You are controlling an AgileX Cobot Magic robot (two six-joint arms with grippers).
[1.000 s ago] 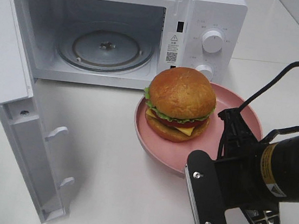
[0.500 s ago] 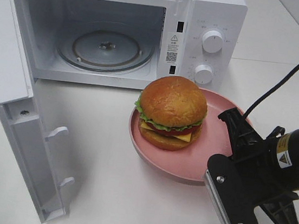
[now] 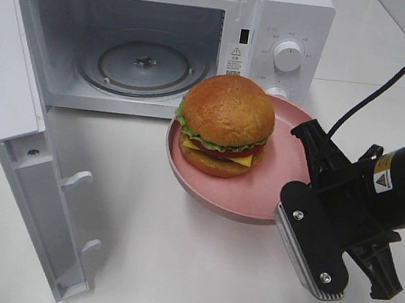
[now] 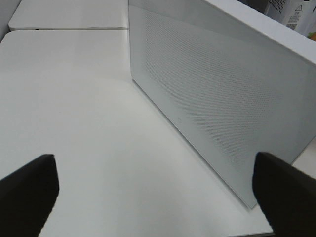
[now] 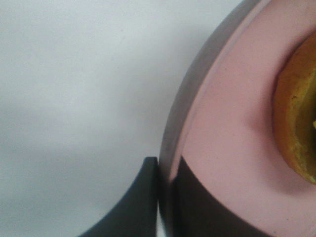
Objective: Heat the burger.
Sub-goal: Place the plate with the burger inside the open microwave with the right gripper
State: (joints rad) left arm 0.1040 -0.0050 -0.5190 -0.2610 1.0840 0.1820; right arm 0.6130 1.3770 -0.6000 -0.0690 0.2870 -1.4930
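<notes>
- The jaws of the right gripper are closed tight on the rim of the pink plate. In the right wrist view one dark finger lies under the rim and the other over it.
- The burger sits on that plate, just beyond the right jaws' tips and clear of them.
- Past the burger stands the white microwave, with its door swung wide and its glass turntable bare.
- A sticker on the microwave frame shows a warning triangle and a square code. Its print is too small to read.
- A yellow label sits on the arm behind the right jaws. Its writing is also unreadable.
- The jaws of the left gripper are spread fully apart with nothing between them. They are over the white table, and the door's dotted outer face lies ahead of them.
</notes>
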